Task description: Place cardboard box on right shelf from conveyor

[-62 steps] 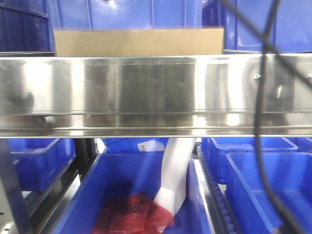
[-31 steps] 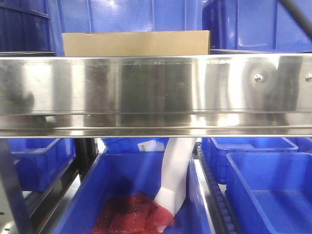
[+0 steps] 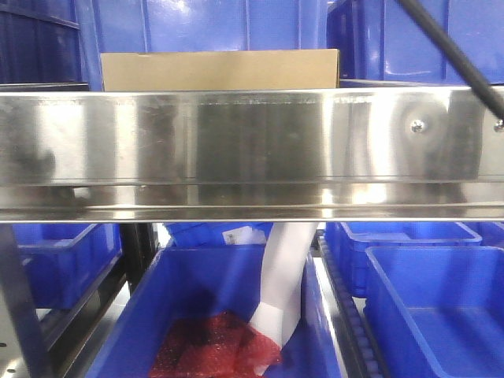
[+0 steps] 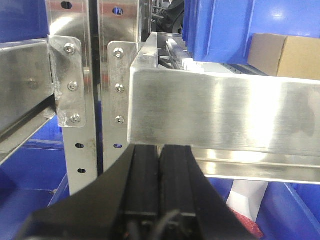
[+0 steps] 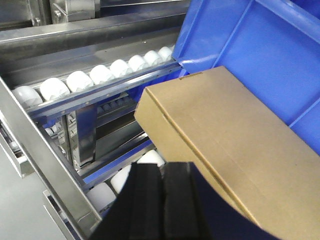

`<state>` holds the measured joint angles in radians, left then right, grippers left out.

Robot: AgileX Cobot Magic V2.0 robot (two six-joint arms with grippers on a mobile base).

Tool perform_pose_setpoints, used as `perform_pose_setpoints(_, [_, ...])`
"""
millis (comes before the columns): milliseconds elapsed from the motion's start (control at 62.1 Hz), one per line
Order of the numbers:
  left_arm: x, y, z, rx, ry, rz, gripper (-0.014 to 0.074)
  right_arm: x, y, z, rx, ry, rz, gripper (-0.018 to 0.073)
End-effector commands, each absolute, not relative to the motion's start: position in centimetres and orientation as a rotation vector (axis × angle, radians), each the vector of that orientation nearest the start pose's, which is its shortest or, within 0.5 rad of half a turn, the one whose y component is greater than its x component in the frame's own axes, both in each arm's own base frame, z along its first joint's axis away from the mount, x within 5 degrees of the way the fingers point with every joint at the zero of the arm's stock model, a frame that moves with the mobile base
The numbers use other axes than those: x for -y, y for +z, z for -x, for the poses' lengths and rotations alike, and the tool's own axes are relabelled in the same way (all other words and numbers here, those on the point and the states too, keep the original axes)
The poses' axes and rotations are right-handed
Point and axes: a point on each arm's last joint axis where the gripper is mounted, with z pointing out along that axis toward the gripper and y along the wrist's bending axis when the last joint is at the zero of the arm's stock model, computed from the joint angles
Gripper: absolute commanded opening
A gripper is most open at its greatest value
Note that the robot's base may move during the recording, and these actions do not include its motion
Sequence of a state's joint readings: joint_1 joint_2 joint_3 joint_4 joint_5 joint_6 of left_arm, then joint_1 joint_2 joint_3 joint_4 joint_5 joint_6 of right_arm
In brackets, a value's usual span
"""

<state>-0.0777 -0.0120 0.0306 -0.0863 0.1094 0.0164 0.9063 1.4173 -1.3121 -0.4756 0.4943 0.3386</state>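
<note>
Nearest to me, the left gripper is hovering w/ its black fingers pressed together on nothing, just under and in front of the right shelf, whose shiny front rail is running across right above its tips. The right gripper is sitting higher, over the shelf's roller tracks, fingers also together and empty; the cardboard box is lying just beyond and to the right of those tips, apart from them, resting on the rollers against a blue bin. From the front, only the box's top strip is showing above the rail. Conveyor belt isn't in view. Looks to me like the placement is done, so the risk now is in backing out: a black cable is hanging across the rail's bolted end & could snag, or the right fingers could nudge the box, which might roll on the wheels.
</note>
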Motion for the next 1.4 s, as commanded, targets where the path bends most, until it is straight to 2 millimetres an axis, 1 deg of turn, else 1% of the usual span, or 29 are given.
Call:
perform_pose_setpoints(0, [0.5,20.3,-5.5,-1.516,-0.134,-0.006,-0.0119,-24.0,41.0,-21.3,-1.732,0.337,0.818,0.0057])
perform_pose_setpoints(129, [0.5,20.3,-5.5,-1.516,-0.134,-0.006,-0.0119,-23.8,40.9,-21.2,-1.755,0.342,0.816,0.0057])
perform_pose_setpoints(209, [0.5,20.3,-5.5,-1.516,-0.134,-0.006,-0.0119,-22.9,40.9,-21.2,-1.794,0.335,0.8,0.0057])
perform_pose_setpoints(290, [0.5,20.3,-5.5,-1.516,-0.134,-0.006,-0.0119,-21.1,40.8,-21.0,-1.817,0.341,0.765,0.0057])
perform_pose_setpoints(338, [0.5,20.3,-5.5,-1.516,-0.134,-0.006,-0.0119,-19.6,40.8,-20.8,-1.82,0.337,0.736,0.0057])
perform_pose_setpoints(403, [0.5,20.3,-5.5,-1.516,-0.134,-0.006,-0.0119,-17.5,40.9,-20.1,-1.806,0.336,0.695,0.0057])
perform_pose_setpoints(419, [0.5,20.3,-5.5,-1.516,-0.134,-0.006,-0.0119,-16.9,40.7,-20.0,-1.809,0.331,0.682,0.0057])
perform_pose_setpoints(499, [0.5,20.3,-5.5,-1.516,-0.134,-0.006,-0.0119,-14.0,40.6,-18.7,-1.778,0.326,0.61,0.0057])
perform_pose_setpoints(515, [0.5,20.3,-5.5,-1.516,-0.134,-0.006,-0.0119,-13.5,40.2,-18.4,-1.782,0.322,0.601,0.0057])
perform_pose_setpoints(580, [0.5,20.3,-5.5,-1.516,-0.134,-0.006,-0.0119,-11.1,39.8,-17.3,-1.76,0.306,0.535,0.0057])
perform_pose_setpoints(644, [0.5,20.3,-5.5,-1.516,-0.134,-0.006,-0.0119,-8.7,39.4,-15.7,-1.734,0.29,0.47,0.0057])
perform_pose_setpoints(693, [0.5,20.3,-5.5,-1.516,-0.134,-0.006,-0.0119,-7.1,38.4,-14.7,-1.736,0.265,0.415,0.0057])
perform_pose_setpoints(773, [0.5,20.3,-5.5,-1.516,-0.134,-0.006,-0.0119,-4.5,37.3,-12.2,-1.705,0.225,0.322,0.0057])
perform_pose_setpoints(870, [0.5,20.3,-5.5,-1.516,-0.134,-0.006,-0.0119,-2.4,35.6,-9.7,-1.671,0.154,0.237,0.0057])
perform_pose_setpoints(950, [0.5,20.3,-5.5,-1.516,-0.134,-0.006,-0.0119,-1.3,33.8,-8.0,-1.646,0.085,0.182,0.0057])
perform_pose_setpoints(1015, [0.5,20.3,-5.5,-1.516,-0.134,-0.006,-0.0119,-0.8,32.5,-6.8,-1.609,0.037,0.15,0.0057])
perform_pose_setpoints(1079, [0.5,20.3,-5.5,-1.516,-0.134,-0.006,-0.0119,-0.4,31.2,-5.9,-1.577,0.013,0.108,0.0057])
perform_pose_setpoints(1143, [0.5,20.3,-5.5,-1.516,-0.134,-0.006,-0.0119,-0.2,29.7,-5.3,-1.55,-0.007,0.076,0.0057])
perform_pose_setpoints(1224, [0.5,20.3,-5.5,-1.516,-0.134,-0.006,-0.0119,0.0,28.3,-4.7,-1.497,-0.021,0.032,0.0057])
perform_pose_setpoints(1385, [0.5,20.3,-5.5,-1.516,-0.134,-0.006,-0.0119,0.2,25.6,-4.6,-1.433,-0.039,-0.033,0.0057])
